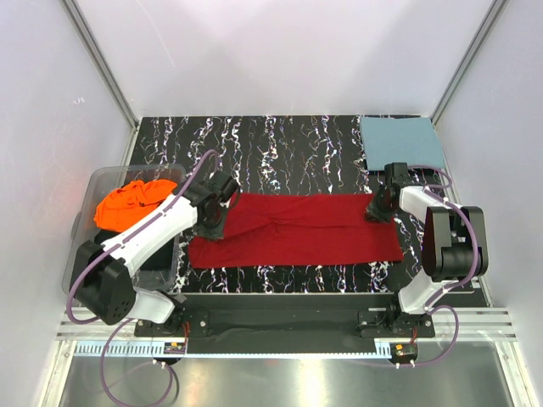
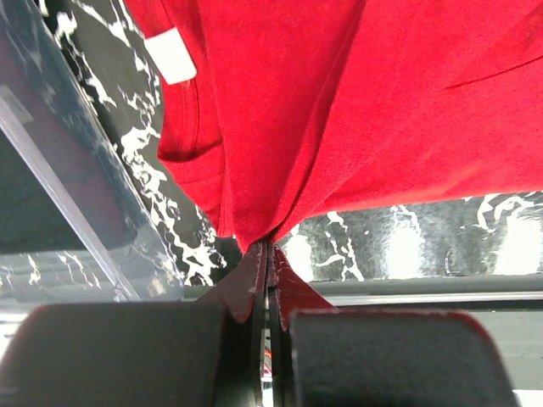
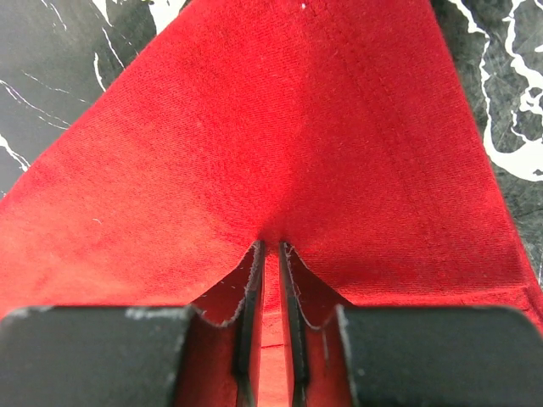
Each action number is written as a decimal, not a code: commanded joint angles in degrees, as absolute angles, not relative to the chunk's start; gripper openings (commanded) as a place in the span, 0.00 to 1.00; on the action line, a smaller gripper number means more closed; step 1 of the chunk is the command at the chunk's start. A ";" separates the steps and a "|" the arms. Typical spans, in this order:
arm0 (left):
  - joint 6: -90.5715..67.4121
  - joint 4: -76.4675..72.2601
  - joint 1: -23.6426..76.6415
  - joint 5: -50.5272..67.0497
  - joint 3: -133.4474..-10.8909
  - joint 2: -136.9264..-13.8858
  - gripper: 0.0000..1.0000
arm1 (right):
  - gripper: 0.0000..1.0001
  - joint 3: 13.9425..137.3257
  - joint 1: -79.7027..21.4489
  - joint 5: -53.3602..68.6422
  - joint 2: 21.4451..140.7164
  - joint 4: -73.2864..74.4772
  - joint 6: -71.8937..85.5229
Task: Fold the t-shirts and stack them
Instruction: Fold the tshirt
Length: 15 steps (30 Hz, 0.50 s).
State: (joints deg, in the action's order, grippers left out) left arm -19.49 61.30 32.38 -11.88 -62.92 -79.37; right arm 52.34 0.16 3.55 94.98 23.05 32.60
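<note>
Left gripper (image 2: 268,248), right gripper (image 3: 271,248) each pinch red shirt (image 1: 297,229) ends; orange shirt (image 1: 127,203) in bin (image 1: 109,175) crowding left arm, teal shirt (image 1: 403,142) apparently folded far-right

Both arms have smooth white shells and round black joints. The left arm (image 1: 140,231) has one long white piece. The right arm (image 1: 420,202) has a big black block in its middle. Thin purple cables (image 1: 197,168) loop along both. The fingers (image 3: 93,352) are black blocks with thin flat tips.

Orange t-shirt (image 1: 119,208) partly hidden (left arm (image 1: 153,225) overlaps).
</note>
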 commanded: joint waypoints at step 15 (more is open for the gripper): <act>-25.48 63.28 36.12 -10.81 -61.53 -78.48 0.00 | 0.19 53.61 0.35 0.70 95.27 23.11 30.94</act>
